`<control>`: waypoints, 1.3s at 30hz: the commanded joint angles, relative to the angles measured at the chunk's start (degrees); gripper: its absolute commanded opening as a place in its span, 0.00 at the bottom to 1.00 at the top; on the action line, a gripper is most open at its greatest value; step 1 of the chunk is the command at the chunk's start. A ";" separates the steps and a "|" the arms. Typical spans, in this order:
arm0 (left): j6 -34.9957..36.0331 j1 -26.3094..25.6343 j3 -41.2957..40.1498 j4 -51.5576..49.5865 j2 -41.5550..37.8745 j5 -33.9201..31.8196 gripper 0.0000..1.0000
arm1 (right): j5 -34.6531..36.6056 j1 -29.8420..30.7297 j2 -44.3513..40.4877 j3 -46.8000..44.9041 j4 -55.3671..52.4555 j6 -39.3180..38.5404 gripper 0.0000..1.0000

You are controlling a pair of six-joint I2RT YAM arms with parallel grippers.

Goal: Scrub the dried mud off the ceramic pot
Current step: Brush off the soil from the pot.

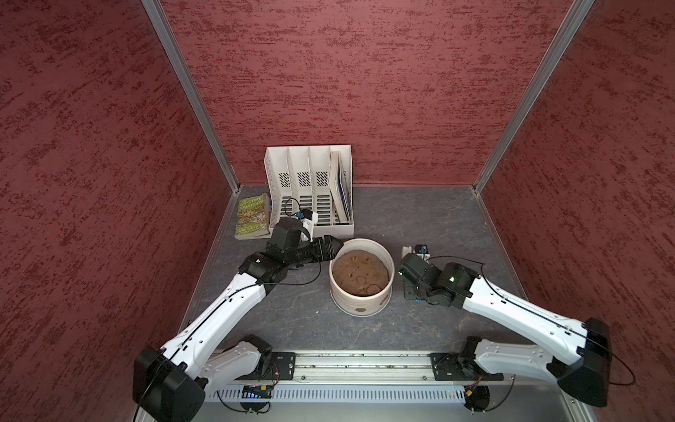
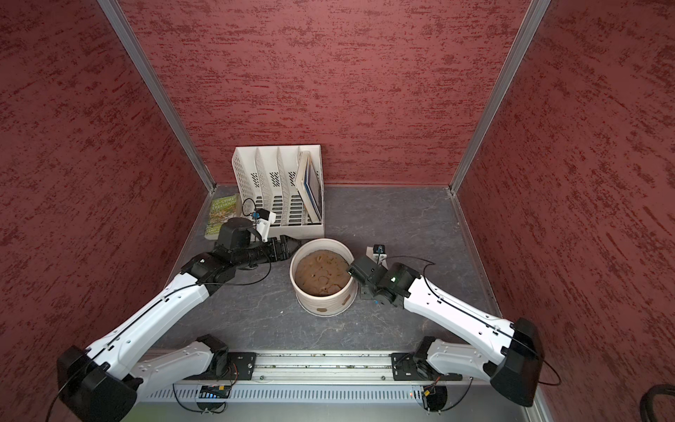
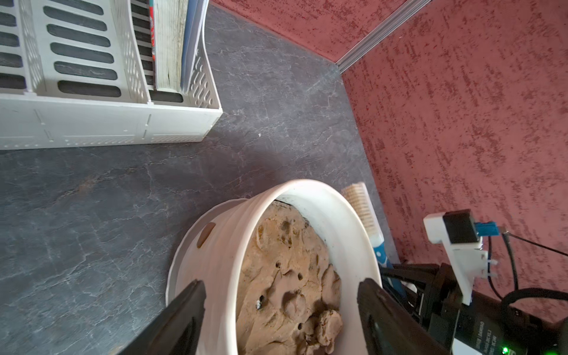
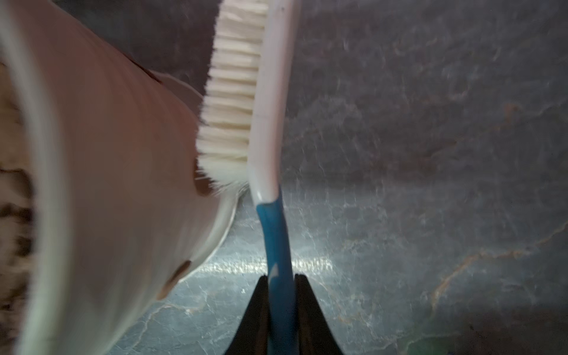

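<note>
Left hand wide beside ceramic pot rim, file organiser behind.

Legible print: 1 book cover
The green book reads "STOREY TREEHOUSE" in yellow capitals; the number before it and the lower lines stay unclear.

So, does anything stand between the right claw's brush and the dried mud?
Nothing visible does. The blue-and-white plastic brush in the right claw has its bristles at a brown dried mud patch on the cream ridged ceramic pot.
</note>
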 commanded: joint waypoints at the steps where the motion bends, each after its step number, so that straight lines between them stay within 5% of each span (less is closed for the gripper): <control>1: 1.83 -0.54 1.69 -1.16 2.04 -3.58 0.81 | -5.06 -0.12 -7.51 -2.64 -0.24 4.92 0.00; 7: 1.91 -2.12 1.47 -0.44 6.09 -4.10 0.82 | -11.73 0.18 -16.94 -10.04 8.31 2.52 0.00; 17: 1.57 -5.44 0.61 -0.84 7.57 -8.96 0.70 | -10.41 2.67 -12.42 -8.42 10.24 -1.50 0.00; 39: 4.88 -6.24 2.92 -2.42 9.86 -10.24 0.57 | -3.79 12.34 -15.34 -7.46 -3.41 3.47 0.00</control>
